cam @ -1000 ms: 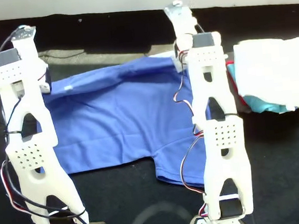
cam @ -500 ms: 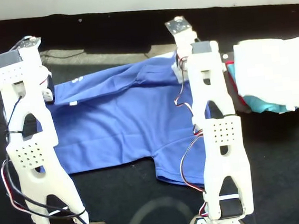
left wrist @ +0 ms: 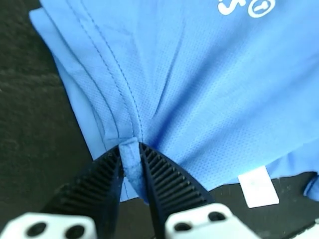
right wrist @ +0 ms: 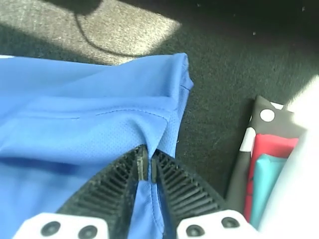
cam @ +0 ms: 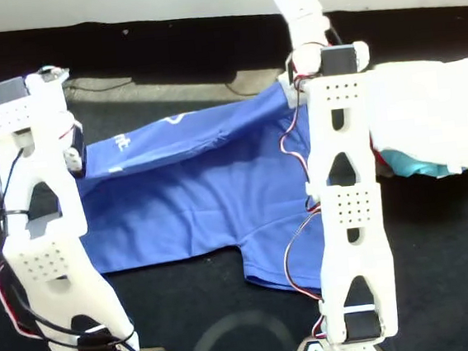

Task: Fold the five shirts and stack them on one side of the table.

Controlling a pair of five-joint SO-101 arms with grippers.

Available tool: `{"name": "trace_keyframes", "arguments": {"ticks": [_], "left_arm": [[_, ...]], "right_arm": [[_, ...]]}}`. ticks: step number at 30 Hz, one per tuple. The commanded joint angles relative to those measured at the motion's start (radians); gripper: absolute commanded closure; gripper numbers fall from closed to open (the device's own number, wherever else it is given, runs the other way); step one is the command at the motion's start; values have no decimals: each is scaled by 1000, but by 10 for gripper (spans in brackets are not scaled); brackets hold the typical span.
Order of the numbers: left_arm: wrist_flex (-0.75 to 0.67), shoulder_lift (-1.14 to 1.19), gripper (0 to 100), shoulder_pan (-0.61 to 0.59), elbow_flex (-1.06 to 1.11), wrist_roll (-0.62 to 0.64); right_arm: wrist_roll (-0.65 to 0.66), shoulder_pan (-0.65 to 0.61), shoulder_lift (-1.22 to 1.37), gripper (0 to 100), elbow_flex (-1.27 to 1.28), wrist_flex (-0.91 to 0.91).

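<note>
On the black table (cam: 442, 271) one blue shirt (cam: 194, 188) lies spread, white print showing. The left gripper (left wrist: 130, 149) and right gripper (right wrist: 147, 155) each pinch its far edge. Four folded shirts (cam: 432, 119) are piled beside it.

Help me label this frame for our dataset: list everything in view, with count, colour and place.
blue shirt: 1, blue, spread mid-table between the arms, far edge held up.
folded shirts: 4 layers visible, white over teal, red and black dotted, stacked at the table's right side.
table: 1, black covering, under everything.
left arm: 1, white, black jaws shut on the blue shirt's far edge.
right arm: 1, white, black jaws shut on that same edge, nearer the stack.
</note>
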Motion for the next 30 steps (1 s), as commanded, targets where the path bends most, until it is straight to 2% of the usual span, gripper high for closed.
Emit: {"name": "trace_keyframes", "arguments": {"ticks": [1, 5, 14, 16, 23, 26, 30], "left_arm": [[12, -96, 991, -25, 24, -11], [12, -114, 991, -47, 25, -11], [20, -119, 991, -61, 28, -14], [20, -119, 991, -59, 41, -52], [9, -214, 990, -64, 289, -118], [-44, -289, 990, -61, 392, -118], [-114, -378, 990, -56, 541, -118]], "right_arm": [[-41, 21, -104, 992, 27, 16], [-54, 25, -242, 992, 214, 16], [-54, 16, -702, 992, 917, 2], [-52, 19, -774, 992, 1059, -41], [-48, 35, -1044, 992, 1639, -318], [-18, 35, -1179, 992, 1870, -427], [-14, 36, -1323, 992, 2035, -473]]}}
